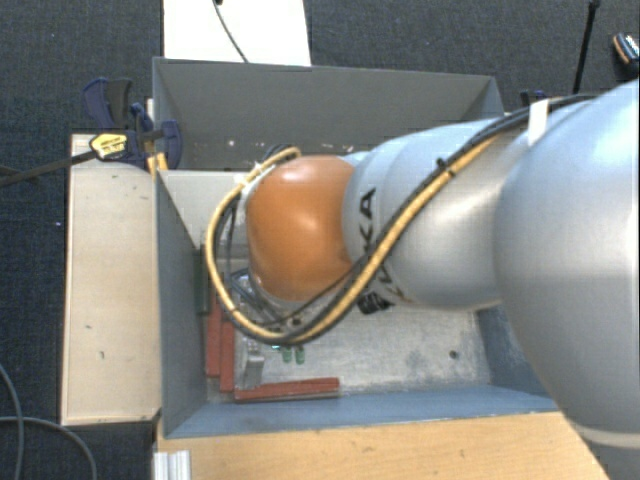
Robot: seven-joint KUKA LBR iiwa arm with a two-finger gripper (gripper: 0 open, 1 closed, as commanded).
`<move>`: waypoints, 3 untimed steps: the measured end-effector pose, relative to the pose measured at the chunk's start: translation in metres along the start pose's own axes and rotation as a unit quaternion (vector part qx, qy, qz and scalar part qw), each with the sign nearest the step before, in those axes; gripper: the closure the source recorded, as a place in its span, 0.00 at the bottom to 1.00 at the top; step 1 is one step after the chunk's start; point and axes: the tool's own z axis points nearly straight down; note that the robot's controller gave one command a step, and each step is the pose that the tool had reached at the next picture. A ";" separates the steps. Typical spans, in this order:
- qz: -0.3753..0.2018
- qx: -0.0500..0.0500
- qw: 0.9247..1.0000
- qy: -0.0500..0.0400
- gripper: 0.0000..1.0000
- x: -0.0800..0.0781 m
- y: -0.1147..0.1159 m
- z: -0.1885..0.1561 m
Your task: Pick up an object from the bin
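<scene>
My gripper (pixel 252 366) reaches down into the bin's front left corner, mostly hidden under the arm's wrist. It hangs right beside a red-brown flat block (pixel 219 343) that stands along the left wall. A second red-brown bar (pixel 288 390) lies along the front wall just below the gripper. Small green pieces (pixel 291 353) show at the gripper's right side. Whether anything is held is hidden.
A dark green strip (pixel 200 290) leans against the left wall behind the red-brown block. The arm with its orange cover and cables spans the bin from the right and hides most of the floor. Bare grey floor shows at the front right.
</scene>
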 end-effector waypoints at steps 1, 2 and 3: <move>0.005 0.001 1.000 -0.002 0.00 -0.046 -0.056 0.048; -0.063 0.001 0.998 -0.005 0.00 -0.094 -0.117 0.080; -0.079 0.002 0.997 -0.004 0.00 -0.080 -0.222 0.055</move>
